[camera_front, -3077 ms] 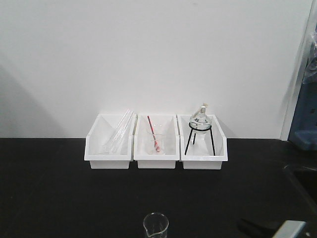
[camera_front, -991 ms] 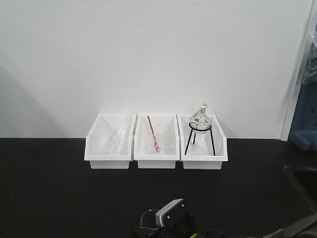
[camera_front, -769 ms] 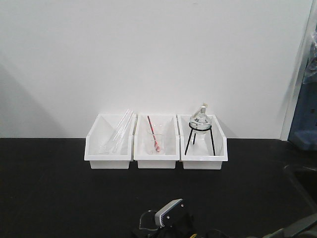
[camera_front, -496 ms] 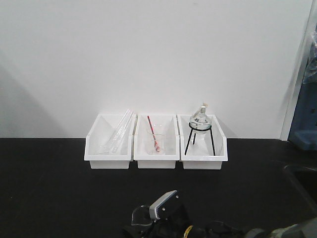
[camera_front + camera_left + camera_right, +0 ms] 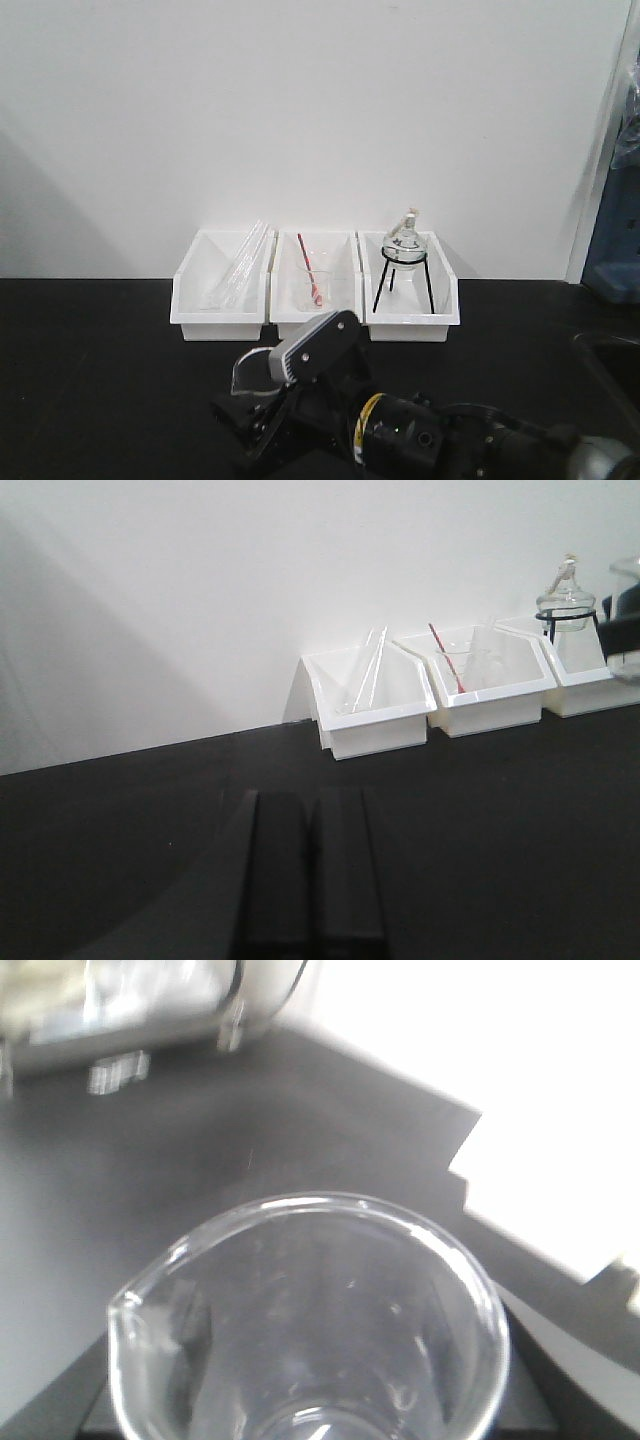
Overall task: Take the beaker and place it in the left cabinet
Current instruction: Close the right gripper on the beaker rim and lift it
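Pick-up is complete: the right gripper [image 5: 262, 392] is closed on the beaker [image 5: 247, 372] and appears to hold it clear of the black counter [image 5: 100, 380], in front of the white bins [image 5: 221, 318]. The left gripper [image 5: 311, 810] has its fingers pressed together and holds nothing. Placement in the left cabinet is outstanding, and no view shows it plainly. Three seconds earlier the beaker stood ungripped at the counter's near edge; it now sits higher and further left.
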Controlling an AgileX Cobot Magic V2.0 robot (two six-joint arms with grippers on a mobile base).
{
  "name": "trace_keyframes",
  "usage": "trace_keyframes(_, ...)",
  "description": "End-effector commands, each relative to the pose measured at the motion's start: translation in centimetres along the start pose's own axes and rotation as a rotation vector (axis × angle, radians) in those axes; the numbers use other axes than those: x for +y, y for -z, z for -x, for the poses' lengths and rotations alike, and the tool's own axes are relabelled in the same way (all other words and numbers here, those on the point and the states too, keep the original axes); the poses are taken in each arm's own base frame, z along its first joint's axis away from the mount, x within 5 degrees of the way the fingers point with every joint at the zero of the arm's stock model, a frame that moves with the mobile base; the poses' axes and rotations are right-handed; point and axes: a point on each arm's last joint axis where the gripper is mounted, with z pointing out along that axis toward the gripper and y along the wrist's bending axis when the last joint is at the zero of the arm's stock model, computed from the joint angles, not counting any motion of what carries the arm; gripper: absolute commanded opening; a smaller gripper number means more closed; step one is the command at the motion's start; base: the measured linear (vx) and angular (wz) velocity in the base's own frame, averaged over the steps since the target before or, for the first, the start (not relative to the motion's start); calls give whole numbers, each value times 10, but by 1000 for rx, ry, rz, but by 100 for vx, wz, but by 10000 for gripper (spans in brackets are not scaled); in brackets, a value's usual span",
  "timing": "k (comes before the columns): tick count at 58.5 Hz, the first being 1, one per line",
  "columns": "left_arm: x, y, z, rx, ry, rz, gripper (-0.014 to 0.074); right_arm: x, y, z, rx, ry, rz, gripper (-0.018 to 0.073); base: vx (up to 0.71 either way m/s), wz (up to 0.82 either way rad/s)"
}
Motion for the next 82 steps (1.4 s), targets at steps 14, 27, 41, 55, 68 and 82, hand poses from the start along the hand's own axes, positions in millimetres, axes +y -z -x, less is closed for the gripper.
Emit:
trace_keyframes(14, 0, 1, 3, -77, 6, 7, 1, -5, 55, 73, -93, -13, -120, 60, 0, 0)
trace_keyframes(27, 0, 1, 3, -77, 6, 7, 1, -3, 66, 84, -128, -6, -124, 60, 0, 0)
trace_keyframes(41, 0, 1, 3, -77, 6, 7, 1, -3, 66, 84, -138, -5, -118, 61, 0, 0)
trace_keyframes(55, 0, 1, 3, -77, 6, 7, 1, -3, 66, 84, -138, -5, -118, 61, 0, 0)
trace_keyframes(68, 0, 1, 3, -77, 6, 7, 1, -3, 66, 84, -138, -5, -118, 61, 0, 0)
trace_keyframes(82, 0, 1, 3, -77, 6, 7, 1, -3, 66, 84, -138, -5, -118, 61, 0, 0)
